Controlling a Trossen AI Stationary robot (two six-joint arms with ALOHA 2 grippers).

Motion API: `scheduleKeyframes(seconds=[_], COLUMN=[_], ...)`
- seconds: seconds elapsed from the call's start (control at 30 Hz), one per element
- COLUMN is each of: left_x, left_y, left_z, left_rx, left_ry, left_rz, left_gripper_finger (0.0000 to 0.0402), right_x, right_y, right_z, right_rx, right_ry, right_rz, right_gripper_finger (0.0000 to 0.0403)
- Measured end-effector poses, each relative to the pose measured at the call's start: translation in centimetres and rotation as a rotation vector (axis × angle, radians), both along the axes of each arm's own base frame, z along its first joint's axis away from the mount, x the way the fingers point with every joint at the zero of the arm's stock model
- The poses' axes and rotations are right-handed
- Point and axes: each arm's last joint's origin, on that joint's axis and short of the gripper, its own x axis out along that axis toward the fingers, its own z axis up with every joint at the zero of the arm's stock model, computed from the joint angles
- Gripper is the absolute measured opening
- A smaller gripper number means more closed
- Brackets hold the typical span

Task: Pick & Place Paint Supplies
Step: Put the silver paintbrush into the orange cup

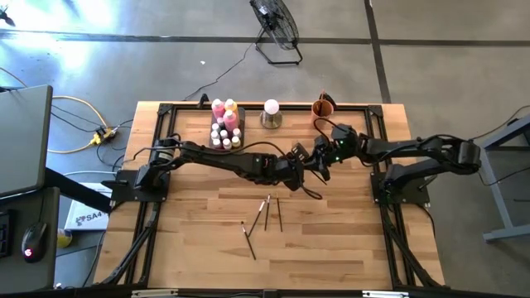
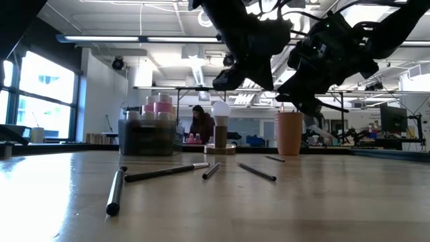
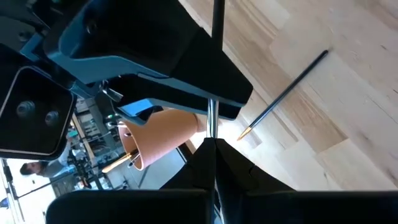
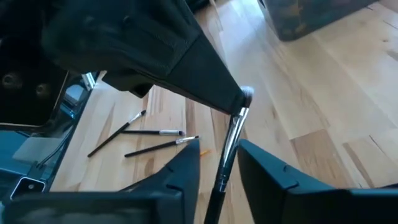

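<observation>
A white box [image 1: 84, 217] beside the table reads "SA4".

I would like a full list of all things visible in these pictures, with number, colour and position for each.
table: one, light wood, under both arms
tray: one, grey, far side of the table, left of centre
larger bottles: a few, pink and yellow, in the tray
tiny bottles: several, white-capped, in the tray
ball on base: one, white on metal, right of the tray
cup: one, orange, right of the ball
loose brushes: at least four, dark, lying on the near half of the table
held brush: one, dark, in the air
fan: one, black, on the floor
people: two, in the room behind
left gripper: shut on the held brush
right gripper: open, fingers either side of the held brush
</observation>
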Motion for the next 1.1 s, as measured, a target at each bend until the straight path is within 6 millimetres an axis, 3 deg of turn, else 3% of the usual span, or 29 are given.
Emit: scheduleKeyframes(seconds=[0.37, 0.77, 0.93, 1.1], left_x=[-0.1, 0.1, 0.2, -0.2], left_y=[0.0, 0.0, 0.1, 1.9], left_z=[-0.1, 0.1, 0.4, 1.1], left_rx=[0.000, -0.027, -0.059, -0.162], left_ry=[0.019, -0.045, -0.114, -0.228], left_rz=[0.002, 0.037, 0.080, 0.227], left_gripper_finger=[0.0000, 0.0002, 0.0031, 0.0085], right_x=[0.0, 0.0, 0.0, -0.1], right_y=[0.0, 0.0, 0.0, -0.3], right_z=[0.1, 0.1, 0.1, 0.4], right_rx=[-0.008, -0.012, -0.013, -0.048], right_ry=[-0.002, -0.006, -0.010, -0.025], right_rz=[-0.012, -0.001, 0.001, -0.021], right_gripper_finger=[0.0021, 0.0013, 0.0013, 0.0013])
